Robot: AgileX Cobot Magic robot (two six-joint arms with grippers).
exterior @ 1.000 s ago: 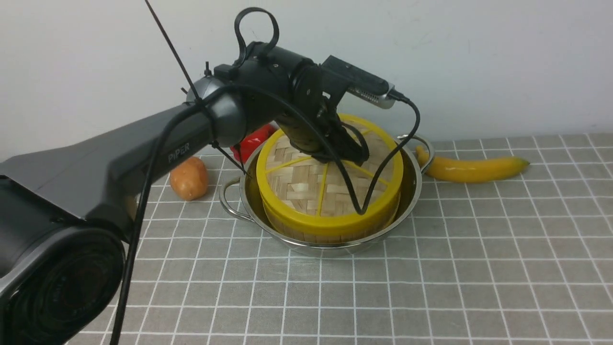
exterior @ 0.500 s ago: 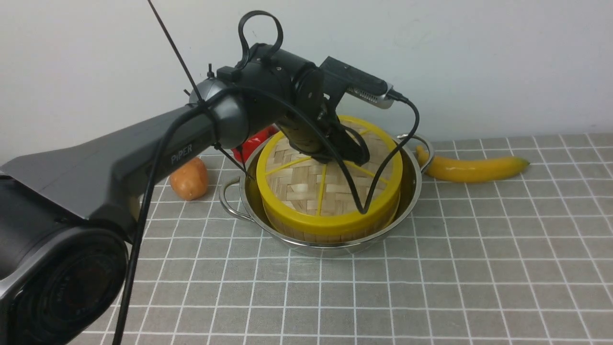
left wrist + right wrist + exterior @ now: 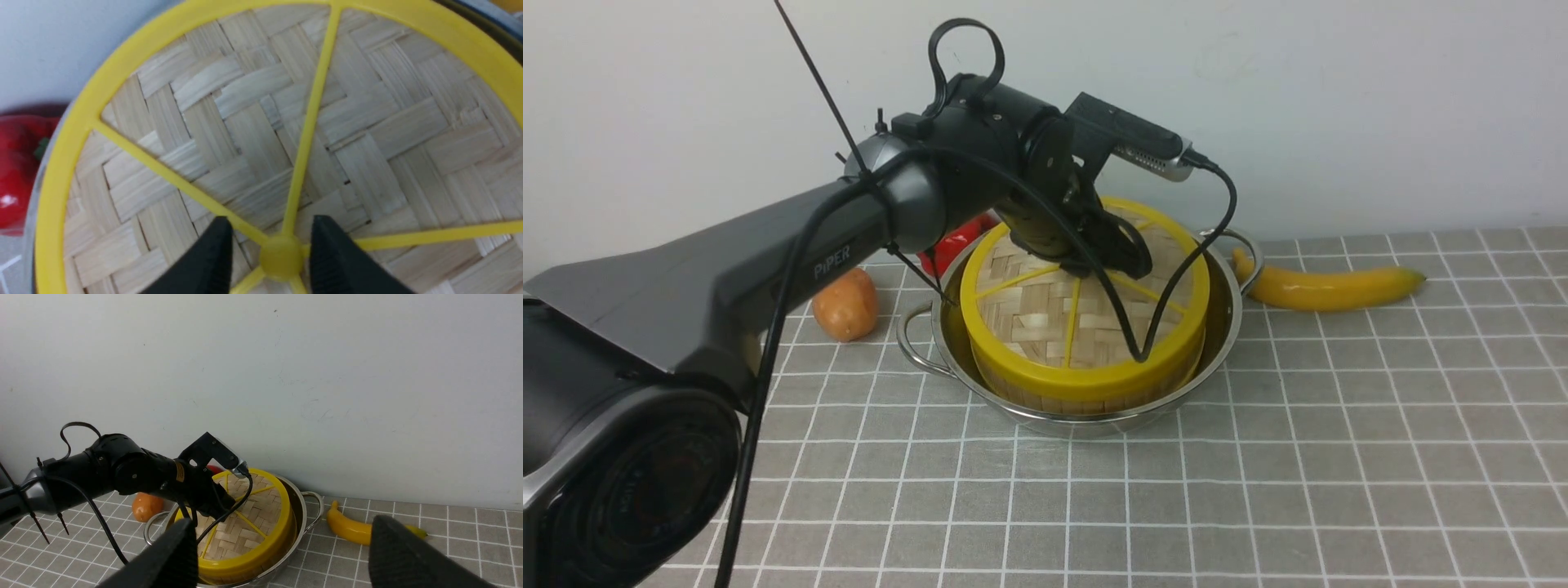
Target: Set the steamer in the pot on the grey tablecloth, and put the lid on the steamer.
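A pale wall (image 3: 1339,98) fills the upper half of the front view. The grey tablecloth (image 3: 1258,490) covers the tabletop across the whole lower half. The black left arm (image 3: 727,269) runs from the lower left corner of that frame up toward the centre. A wrist camera (image 3: 1135,147) sits at its far end, and a black cable (image 3: 1176,278) loops down from there.

The pot (image 3: 1225,327) stands on the cloth just above the middle of the frame, with its looped handles pointing left and upper right. The steamer (image 3: 1086,400) sits inside the pot; only a strip of its bamboo side shows above the pot's rim. The lid (image 3: 1045,327) lies flat on top of the steamer, its yellow rim level all round.

A banana (image 3: 1327,287) lies on the cloth right of the pot, close to the upper right handle. An orange-brown potato (image 3: 845,304) sits left of the pot. A red pepper (image 3: 952,245) shows behind the pot, partly hidden by the arm.

The left tool (image 3: 271,220) points down at the centre of the lid. Its two black fingers (image 3: 220,253) are parted, one on each side of the yellow hub (image 3: 282,257), with a visible gap on at least one side, so it grips nothing. The right tool (image 3: 282,520) hangs high above the scene, spread wide and empty.
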